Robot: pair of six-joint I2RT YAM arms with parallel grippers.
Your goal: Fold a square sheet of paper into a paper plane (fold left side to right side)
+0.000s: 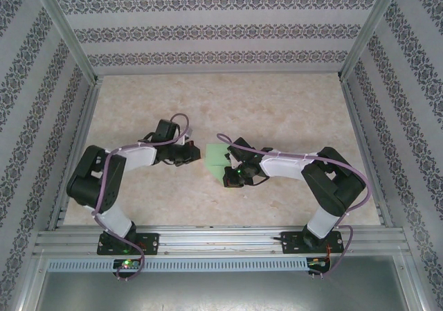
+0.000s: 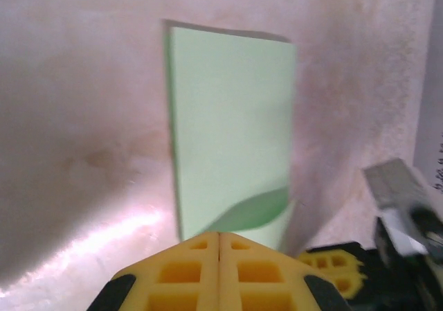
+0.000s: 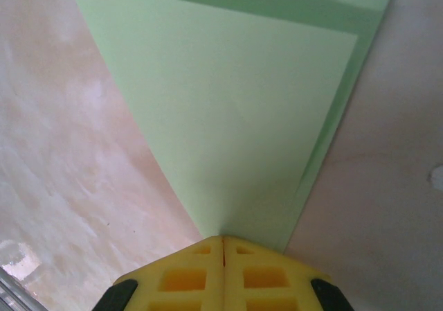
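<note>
**Right gripper pinches the folded green sheet; left gripper shut at its edge**

The pale, marbled table (image 1: pixel 277 110) stretches away ahead of both grippers, closed in by patterned walls (image 1: pixel 208 30) on a metal frame. The left arm (image 1: pixel 131 160) and the right arm (image 1: pixel 287 165) bend inward from their bases, so their wrists face each other near the middle of the table.

Between the two grippers lies the square sheet of paper (image 1: pixel 216 157). It is light green and folded over into a narrower rectangle with two layers. In the top view it sits just beside the left gripper (image 1: pixel 195 153), on that gripper's right, and partly under the right gripper (image 1: pixel 234 174).

In the right wrist view the right gripper's yellow fingers (image 3: pixel 187 276) are pressed together on the sheet. The paper narrows down to their tips and rises off the table there, and a second layer shows along its right side.

In the left wrist view the left gripper's fingers are pressed together as well. The sheet extends straight ahead from their tips, with a darker curved shadow at its near end. Whether these tips catch the paper's edge or only meet it cannot be told. The right gripper's yellow finger shows low and to the right of the left gripper, next to the sheet's near corner.
</note>
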